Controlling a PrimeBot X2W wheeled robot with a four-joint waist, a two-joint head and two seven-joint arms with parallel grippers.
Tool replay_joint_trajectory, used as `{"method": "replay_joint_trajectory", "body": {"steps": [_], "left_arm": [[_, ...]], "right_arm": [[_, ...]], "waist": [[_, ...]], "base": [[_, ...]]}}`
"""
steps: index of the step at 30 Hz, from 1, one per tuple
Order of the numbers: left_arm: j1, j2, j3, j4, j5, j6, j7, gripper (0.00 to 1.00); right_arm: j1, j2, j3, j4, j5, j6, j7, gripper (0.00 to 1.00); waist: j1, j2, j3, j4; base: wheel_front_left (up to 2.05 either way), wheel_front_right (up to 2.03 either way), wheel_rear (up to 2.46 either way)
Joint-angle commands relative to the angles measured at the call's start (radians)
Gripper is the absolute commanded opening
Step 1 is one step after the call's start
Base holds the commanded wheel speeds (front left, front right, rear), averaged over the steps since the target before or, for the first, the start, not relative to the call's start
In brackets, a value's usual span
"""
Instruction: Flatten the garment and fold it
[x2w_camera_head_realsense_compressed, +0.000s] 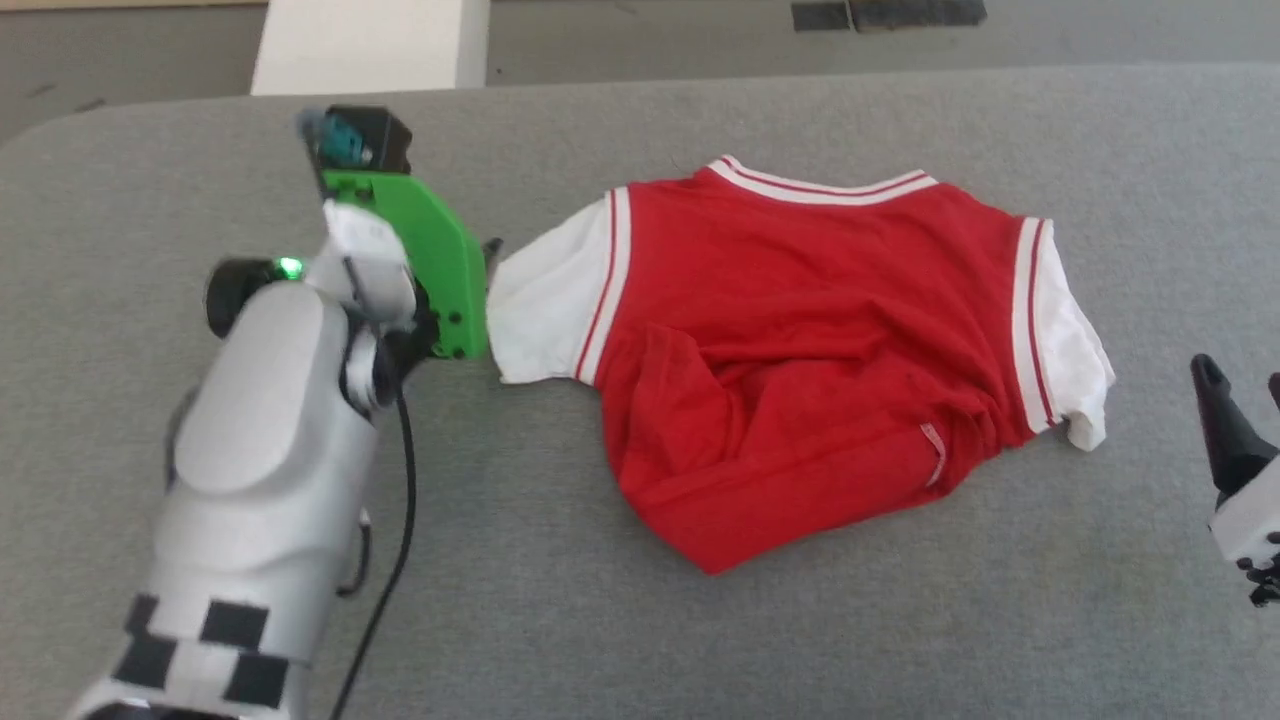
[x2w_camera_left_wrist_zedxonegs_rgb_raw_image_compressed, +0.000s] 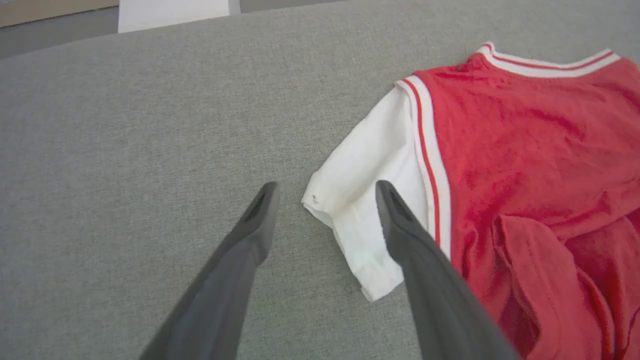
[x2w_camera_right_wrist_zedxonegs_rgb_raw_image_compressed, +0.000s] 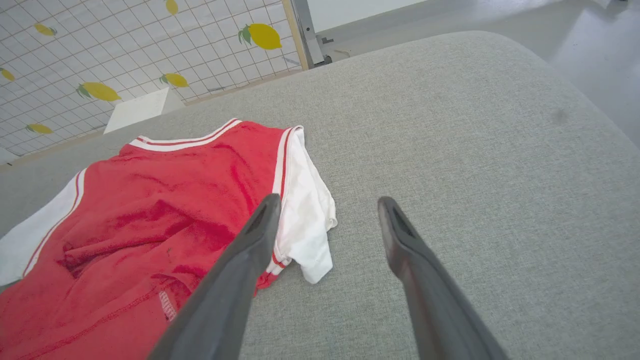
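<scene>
Head view: one red jersey T-shirt (x2w_camera_head_realsense_compressed: 800, 350) lies on the grey fabric-covered table (x2w_camera_head_realsense_compressed: 700, 620), roughly at its middle, collar toward the far edge. It has two white short sleeves, one out to each side, with red-and-white striped trim at the collar and where each sleeve meets the body. The upper part lies fairly flat, but the lower part is rumpled, with the hem bunched and folded up on the robot's left side, and a small pale label showing at the seam on the robot's right. No print can be seen on the side facing up. There are two grippers, each with two dark fingers. The left gripper (x2w_camera_left_wrist_zedxonegs_rgb_raw_image_compressed: 325, 190) has its fingers spread wide over the outer edge of the left white sleeve, one on either side of that edge; it pinches nothing, and whether a tip touches the cloth cannot be told. The right gripper (x2w_camera_right_wrist_zedxonegs_rgb_raw_image_compressed: 325, 202) is likewise spread wide and empty, just beside the right sleeve.
</scene>
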Motion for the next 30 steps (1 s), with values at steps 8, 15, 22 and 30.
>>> {"method": "replay_joint_trajectory", "body": {"steps": [8,15,22,30], "left_arm": [[-0.112,0.068,-0.092,0.114,0.082,-0.028,0.141,1.00],[-0.116,0.074,-0.133,0.192,0.097,-0.045,0.177,1.00],[-0.086,0.045,-0.108,0.219,0.014,-0.066,0.180,0.00],[-0.087,0.062,0.088,0.123,-0.149,-0.030,0.054,0.00]], "right_arm": [[-0.022,0.001,-0.001,0.009,0.026,-0.001,-0.047,1.00],[-0.020,0.001,-0.006,0.010,0.033,-0.001,-0.064,1.00],[-0.039,0.001,0.000,0.013,0.021,-0.001,-0.068,1.00],[-0.074,0.001,0.033,-0.002,-0.065,-0.001,-0.008,1.00]], "waist": [[0.0000,-0.0001,0.133,-0.102],[0.0000,-0.0001,0.164,-0.109],[0.0000,-0.0001,0.168,-0.093],[0.0000,-0.0001,0.155,-0.078]], "base": [[0.00,0.00,0.00],[0.00,0.00,0.00],[0.00,0.00,0.00],[0.00,0.00,0.00]]}}
